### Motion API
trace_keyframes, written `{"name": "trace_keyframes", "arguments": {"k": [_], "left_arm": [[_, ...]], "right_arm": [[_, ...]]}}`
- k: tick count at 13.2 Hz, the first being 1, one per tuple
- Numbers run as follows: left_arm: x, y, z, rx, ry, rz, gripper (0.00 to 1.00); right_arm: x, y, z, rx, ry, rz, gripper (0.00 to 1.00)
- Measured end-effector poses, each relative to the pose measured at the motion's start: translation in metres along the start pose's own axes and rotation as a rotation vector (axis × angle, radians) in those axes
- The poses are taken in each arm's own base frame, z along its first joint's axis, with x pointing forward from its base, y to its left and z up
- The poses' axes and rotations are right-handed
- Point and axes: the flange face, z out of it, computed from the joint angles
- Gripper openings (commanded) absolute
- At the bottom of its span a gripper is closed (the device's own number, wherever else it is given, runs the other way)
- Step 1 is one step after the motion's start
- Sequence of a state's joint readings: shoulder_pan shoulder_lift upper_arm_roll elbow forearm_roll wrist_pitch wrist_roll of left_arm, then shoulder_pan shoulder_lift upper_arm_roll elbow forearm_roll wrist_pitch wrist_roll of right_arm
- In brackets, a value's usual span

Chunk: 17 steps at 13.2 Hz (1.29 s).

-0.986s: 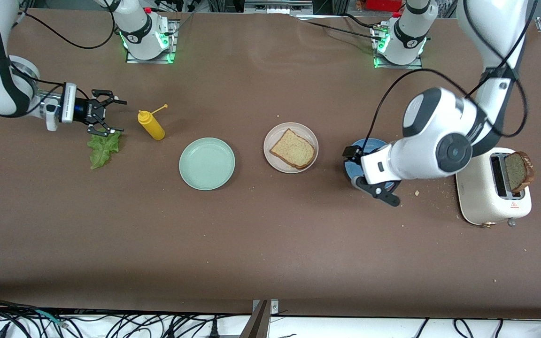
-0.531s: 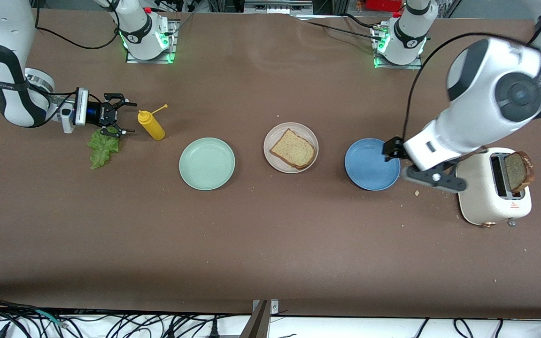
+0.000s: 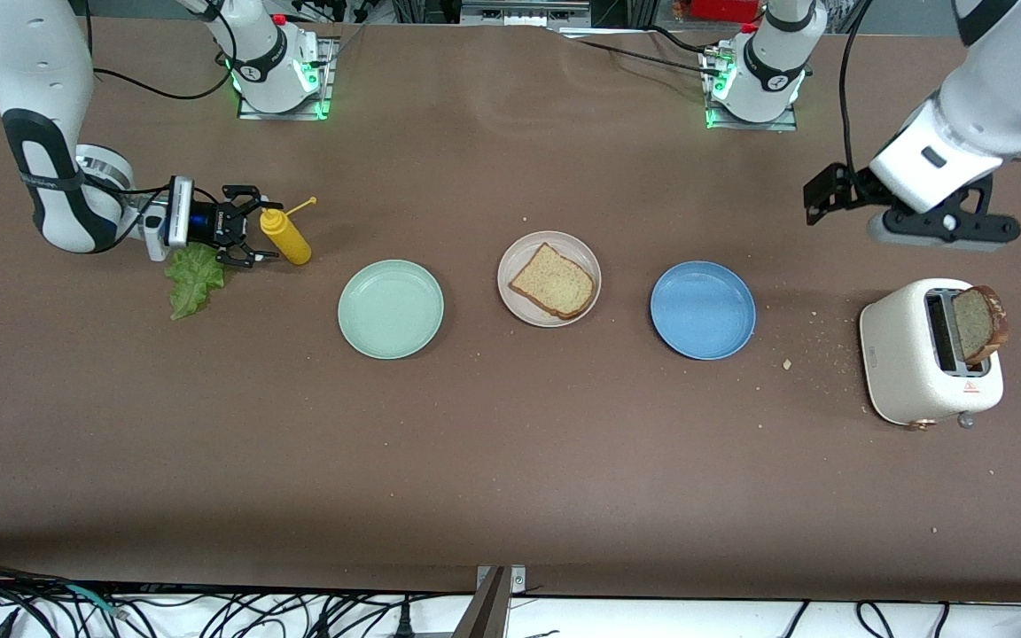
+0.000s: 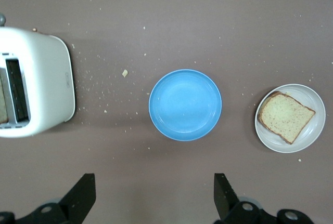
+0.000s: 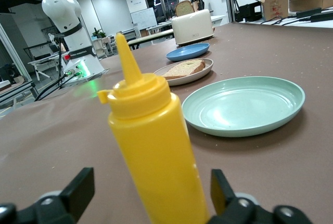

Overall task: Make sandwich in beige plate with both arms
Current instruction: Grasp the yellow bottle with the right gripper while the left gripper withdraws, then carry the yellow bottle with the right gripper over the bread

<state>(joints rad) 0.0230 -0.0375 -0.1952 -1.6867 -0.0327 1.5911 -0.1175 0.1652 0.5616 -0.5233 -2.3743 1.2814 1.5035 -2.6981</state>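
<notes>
My right tool (image 3: 255, 225) sits low at the right arm's end of the desk, its jaws wide around the yellow squeeze bottle (image 3: 285, 235) without gripping it, the lettuce leaf (image 3: 190, 277) just beside. My left tool (image 3: 816, 197) hangs spread wide and empty above the desk near the toaster (image 3: 918, 363), which holds one bread slice (image 3: 978, 322). Another slice (image 3: 553, 281) lies on the beige plate (image 3: 519, 252) — between the mint green plate (image 3: 390, 308) and the blue plate (image 3: 702, 309).

Left claw (image 3: 905, 199) now off blue plate (image 3: 703, 310)
</notes>
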Motion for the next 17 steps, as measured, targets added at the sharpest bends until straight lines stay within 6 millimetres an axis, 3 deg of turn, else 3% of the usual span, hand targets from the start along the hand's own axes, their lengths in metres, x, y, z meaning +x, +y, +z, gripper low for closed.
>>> {"name": "trace_keyframes", "arguments": {"k": [2, 4, 7, 10, 14, 17], "left_arm": [[-0.006, -0.008, -0.002, -0.007, 0.001, -0.015, 1.00], [-0.004, -0.003, 0.002, -0.007, -0.006, -0.006, 1.00], [-0.002, 0.011, 0.009, -0.006, -0.020, 0.019, 1.00], [0.002, 0.015, 0.013, -0.004, -0.025, 0.027, 1.00], [0.003, 0.026, 0.011, 0.014, -0.017, 0.045, 1.00], [0.007, 0.018, 0.007, 0.014, -0.008, 0.026, 1.00]], "right_arm": [[-0.002, 0.001, 0.003, -0.007, 0.006, 0.000, 0.15], [0.001, 0.006, 0.006, -0.026, 0.014, -0.009, 0.00], [0.010, 0.018, 0.017, -0.043, 0.011, -0.035, 0.00], [0.040, 0.045, 0.034, -0.048, -0.066, -0.062, 0.00], [0.136, 0.085, 0.061, -0.089, -0.207, -0.049, 0.00], [0.216, 0.108, 0.082, -0.083, -0.350, -0.051, 0.00]]}}
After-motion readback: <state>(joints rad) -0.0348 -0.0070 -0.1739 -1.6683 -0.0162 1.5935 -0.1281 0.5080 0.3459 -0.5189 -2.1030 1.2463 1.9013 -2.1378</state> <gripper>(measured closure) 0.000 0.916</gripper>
